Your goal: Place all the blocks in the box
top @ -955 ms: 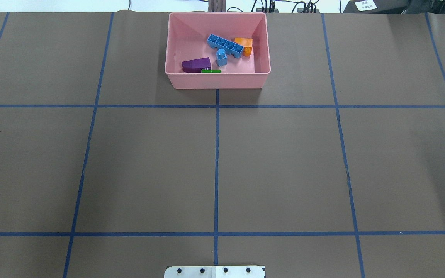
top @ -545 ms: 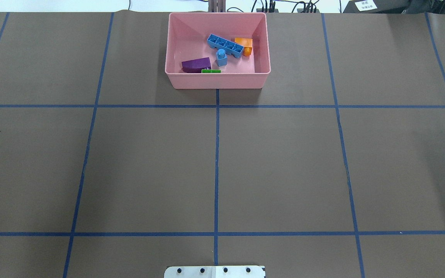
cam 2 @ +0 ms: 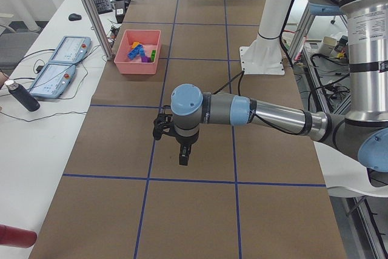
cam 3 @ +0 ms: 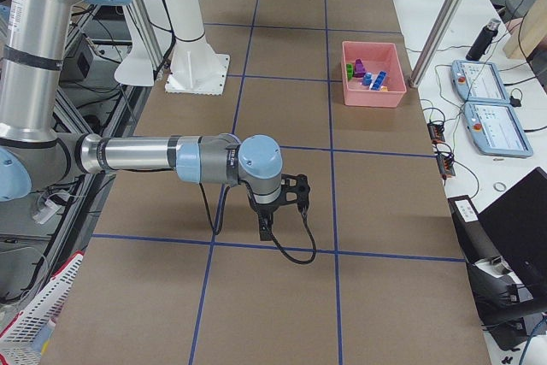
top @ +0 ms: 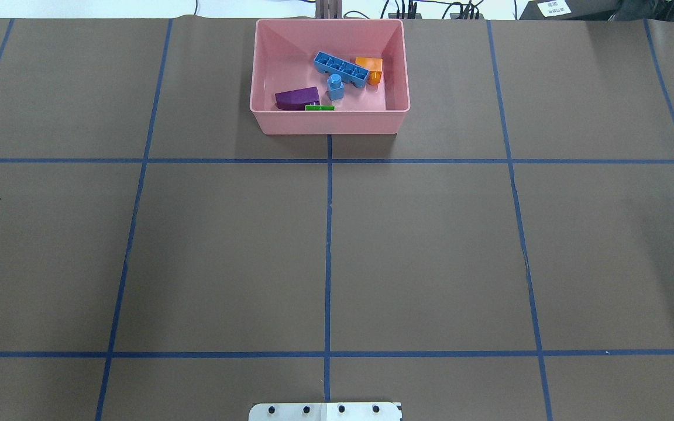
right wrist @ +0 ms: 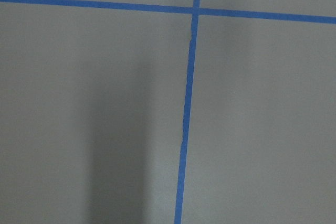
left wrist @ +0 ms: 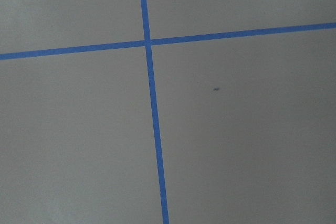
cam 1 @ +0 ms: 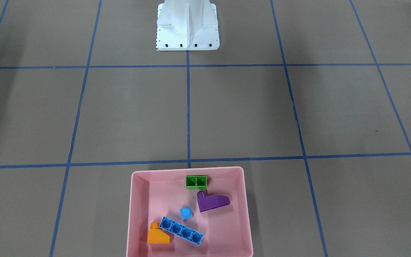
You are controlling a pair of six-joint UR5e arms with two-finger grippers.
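Note:
The pink box (top: 328, 123) stands at the table's far middle; it also shows in the front-facing view (cam 1: 134, 214). In it lie all five blocks: the long blue one (top: 341, 69), the tiny blue one (top: 335, 87), the purple one (top: 297, 97), the orange one (top: 370, 67) and the green one (top: 319, 107), which stands against the wall nearest the robot. My left gripper (cam 2: 182, 161) hangs over bare table far from the box and shows only in the exterior left view. My right gripper (cam 3: 264, 232) shows only in the exterior right view. I cannot tell whether either is open or shut.
The white robot base (cam 1: 187, 28) stands at the table's near middle edge. Blue tape lines grid the brown table. A side table beyond the box holds two control pendants (cam 2: 60, 59) and a dark bottle (cam 2: 21, 96). A metal post (cam 2: 94, 10) stands by the box.

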